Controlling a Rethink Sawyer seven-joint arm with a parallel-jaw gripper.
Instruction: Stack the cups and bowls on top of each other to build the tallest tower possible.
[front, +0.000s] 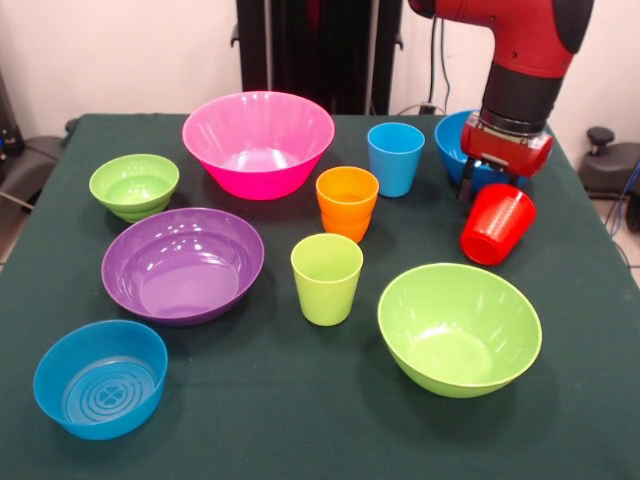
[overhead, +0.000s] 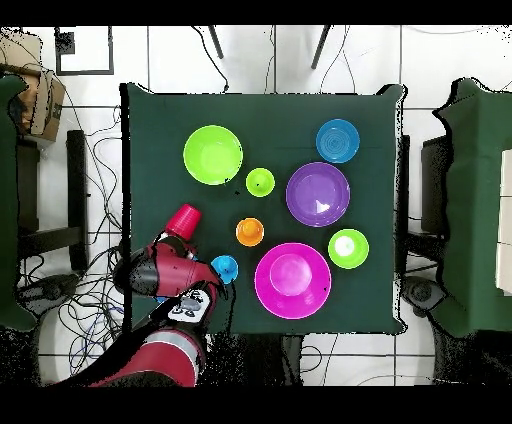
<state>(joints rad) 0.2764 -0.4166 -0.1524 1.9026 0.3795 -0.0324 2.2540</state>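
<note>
Red and black Sawyer arm above the green-clothed table (front: 300, 420)

The arm (front: 520, 45) has a glossy red shell at its top link, rounded like a fat elbow, with a black panel at its outer end. Below that sits a matte black cylindrical wrist section, and under it, nearest the table, a red collar with a silver-grey band of fittings where the two meet. Thin dark prongs hang from the collar's underside. In the overhead view the arm (overhead: 165, 275) shows red rounded casings with black joints, and one link carries a white panel with dark markings, too small to read.
</note>
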